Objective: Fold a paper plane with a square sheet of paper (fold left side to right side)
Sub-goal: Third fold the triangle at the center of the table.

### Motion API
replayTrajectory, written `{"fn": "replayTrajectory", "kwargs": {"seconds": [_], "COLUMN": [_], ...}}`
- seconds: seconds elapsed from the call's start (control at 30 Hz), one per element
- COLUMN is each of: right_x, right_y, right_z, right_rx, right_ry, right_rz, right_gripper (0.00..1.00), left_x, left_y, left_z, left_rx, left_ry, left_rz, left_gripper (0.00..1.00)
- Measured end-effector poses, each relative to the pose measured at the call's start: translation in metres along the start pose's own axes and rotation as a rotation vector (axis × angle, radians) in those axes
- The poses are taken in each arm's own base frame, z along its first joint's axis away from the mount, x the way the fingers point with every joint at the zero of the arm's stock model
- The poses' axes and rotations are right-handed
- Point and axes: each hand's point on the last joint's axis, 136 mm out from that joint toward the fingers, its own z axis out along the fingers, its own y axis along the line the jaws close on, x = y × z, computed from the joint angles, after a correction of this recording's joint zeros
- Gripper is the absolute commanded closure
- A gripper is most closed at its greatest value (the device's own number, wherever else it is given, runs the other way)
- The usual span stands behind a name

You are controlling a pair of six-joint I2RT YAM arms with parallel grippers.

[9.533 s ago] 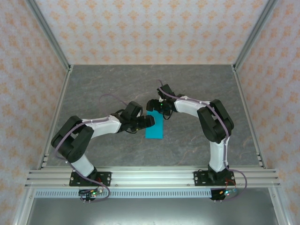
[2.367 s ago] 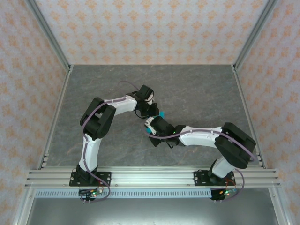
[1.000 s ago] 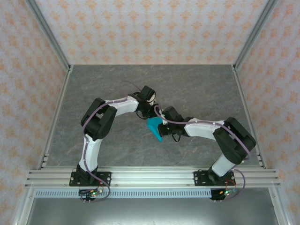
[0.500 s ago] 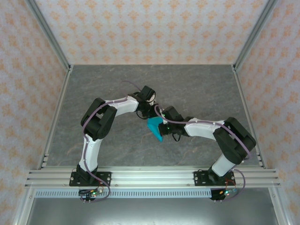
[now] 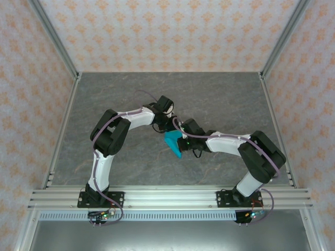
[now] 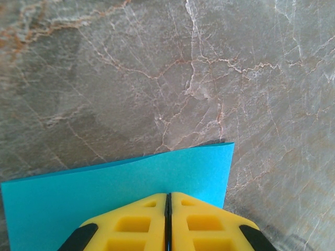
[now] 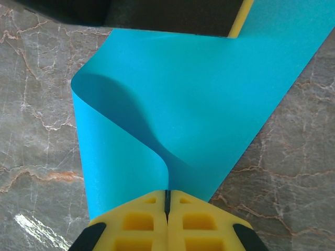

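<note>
The cyan-blue sheet of paper lies mid-table between the two arms, bent over on itself into a narrow wedge. My left gripper is at its far end, and its yellow fingers are shut on the paper near a corner. My right gripper holds the sheet from the right side. In the right wrist view my right gripper is shut on an edge of the paper, which curls up in a soft loop, uncreased. A yellow finger of the left gripper shows at the top.
The grey marbled tabletop surrounds the paper. Aluminium frame rails run along the near edge. Patterned walls close in the back and sides. Both arms are bent inward, so their grippers take up the middle.
Since 2.4 s ago my right gripper has drawn back to the right with the paper's edge, bending the sheet over. Over the last second nothing has visibly moved.
</note>
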Motion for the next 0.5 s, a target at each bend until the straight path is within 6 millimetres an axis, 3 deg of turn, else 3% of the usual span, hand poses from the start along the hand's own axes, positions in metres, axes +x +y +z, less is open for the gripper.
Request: {"fn": "replayTrajectory", "kwargs": {"seconds": [0.5], "right_x": [0.0037], "right_y": [-0.0028], "right_z": [0.0063], "right_rx": [0.016], "right_ry": [0.032], "right_rz": [0.003], "right_gripper": [1.0], "left_x": [0.0001], "left_y": [0.0], "left_z": [0.0002], "left_rx": [-0.002], "left_ry": [-0.001], "left_rz": [0.001], "left_gripper": [0.9]}}
